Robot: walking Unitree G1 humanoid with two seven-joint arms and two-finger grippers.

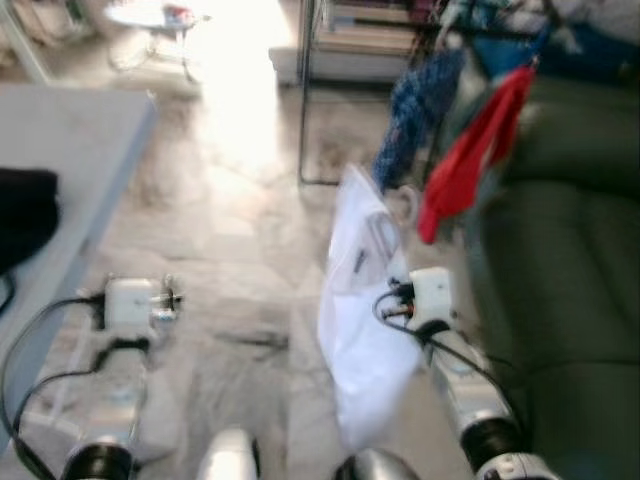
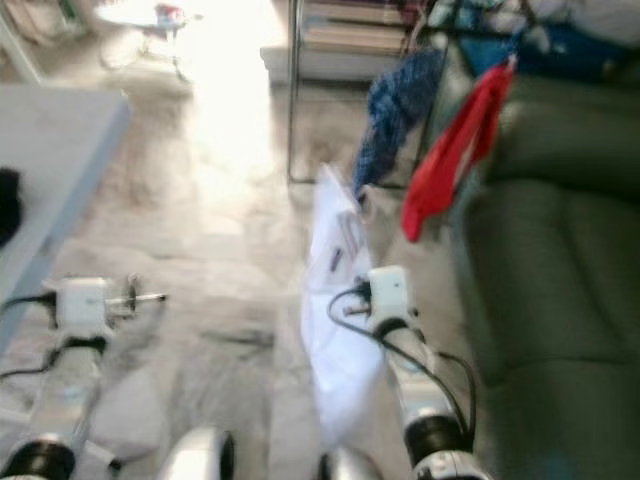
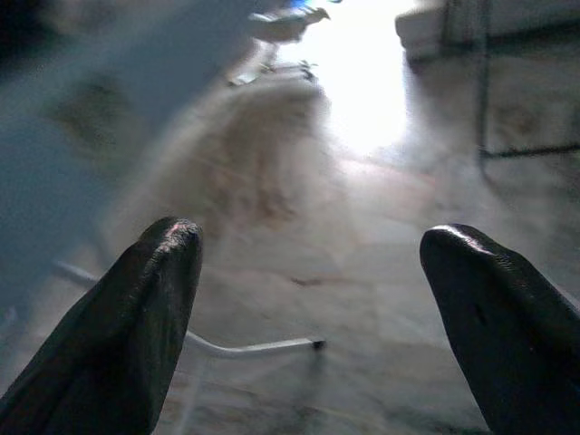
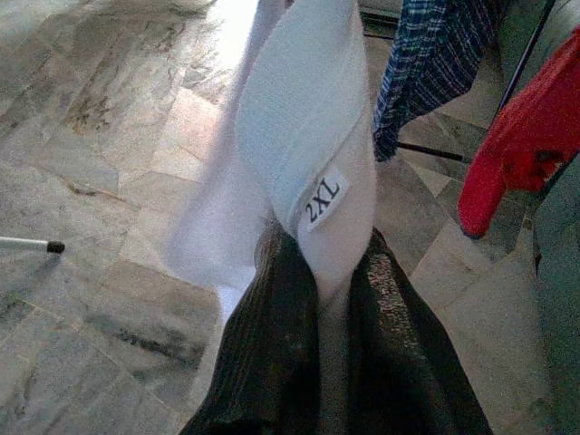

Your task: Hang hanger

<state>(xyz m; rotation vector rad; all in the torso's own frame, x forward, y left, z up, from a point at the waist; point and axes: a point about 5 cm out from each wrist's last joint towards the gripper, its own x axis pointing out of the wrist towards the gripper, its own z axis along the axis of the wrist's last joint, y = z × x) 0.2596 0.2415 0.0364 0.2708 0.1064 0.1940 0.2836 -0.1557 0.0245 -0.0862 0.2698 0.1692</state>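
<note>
1. Right gripper (image 4: 317, 299): I have it clamped on the collar of a white garment (image 1: 365, 330). In the right wrist view the two black fingers (image 4: 263, 353) are pressed close together with the cloth pinched between them. A "2XL" size label (image 4: 322, 201) shows just above the grip.
2. White garment: it hangs from my right gripper over the marble floor (image 1: 230, 230), draped down beside the right arm. Blur in the head views hides whether a hanger sits inside it; I cannot tell.
3. Left gripper (image 3: 308, 299): fingers spread wide apart, holding nothing, pointed along the floor beside the grey table (image 1: 70, 150).
4. Clothes rack (image 1: 305, 100): a dark metal frame ahead, next to the dark green sofa (image 1: 570, 260). A blue checked garment (image 1: 415, 110) and a red garment (image 1: 475, 160) already hang from it.
5. Handling, as I judge it: the garment is light, soft and limp, so it will swing and fold as I move. It could slide through a loose pinch, though nothing here is fragile.
6. Where to hold, as I judge it: the doubled collar band by the label is the firmest cloth; any hanger hook would be stiffer and better for placing on the rail.
</note>
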